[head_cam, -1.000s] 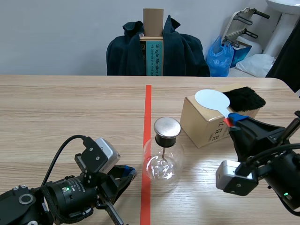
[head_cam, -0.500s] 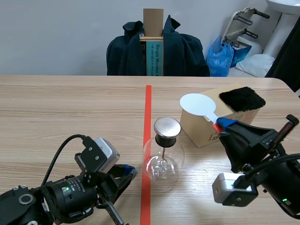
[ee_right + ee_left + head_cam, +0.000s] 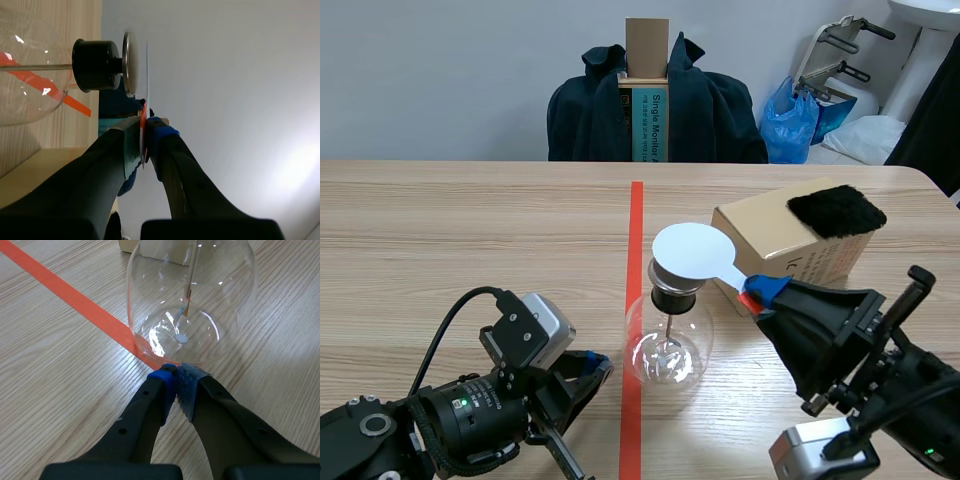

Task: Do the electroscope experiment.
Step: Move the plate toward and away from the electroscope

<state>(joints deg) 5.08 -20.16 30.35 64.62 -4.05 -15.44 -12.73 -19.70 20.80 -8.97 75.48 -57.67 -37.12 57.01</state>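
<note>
Scene view: the table [image 3: 470, 230] is carrying everything. At 2 o'clock of the electroscope [image 3: 668, 350] a cardboard box [image 3: 790, 250] is sitting, with a black fur pad [image 3: 835, 208] lying on top. Over the electroscope's metal cap [image 3: 130, 64] the white disc [image 3: 693, 250] is hovering flat; right wrist view is showing a thin gap, no contact. From 4 o'clock the right gripper [image 3: 760, 293] is clamping the disc's red handle. At 8 o'clock the left gripper [image 3: 176, 372] is resting, fingers together on nothing, tips at the glass base. Progress, judging: disc is up and presented to the cap. Left to do: reading the leaves, which I can't resolve.
</note>
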